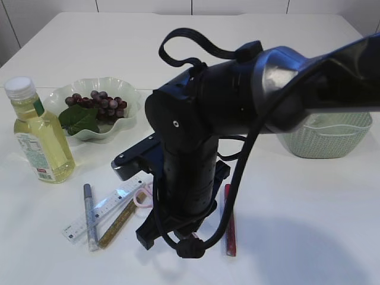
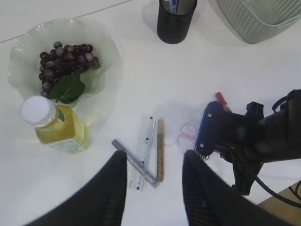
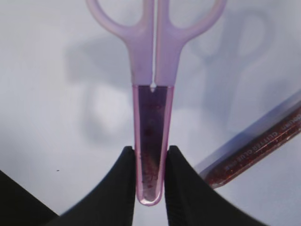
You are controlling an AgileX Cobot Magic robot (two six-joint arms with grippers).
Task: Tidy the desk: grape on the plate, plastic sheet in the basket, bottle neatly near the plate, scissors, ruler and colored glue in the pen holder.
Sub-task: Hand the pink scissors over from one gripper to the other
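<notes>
1. Pinching the scissors [image 3: 153, 117] by their capped blade end, the right gripper [image 3: 151, 181] has its fingers narrowed onto the sheath, handles pointing away, which should suit dropping them into the pen holder [image 2: 175, 20].
2. Hovering above, the left gripper [image 2: 154, 188] holds its fingers partly apart on nothing.
3. Ruler [image 2: 143, 150] and glue sticks [image 2: 160, 150] lie mid-worktop; grape [image 2: 63, 61] on the plate [image 2: 23, 52].
4. Writing on the red glue [image 3: 254, 150] is unreadable.
</notes>
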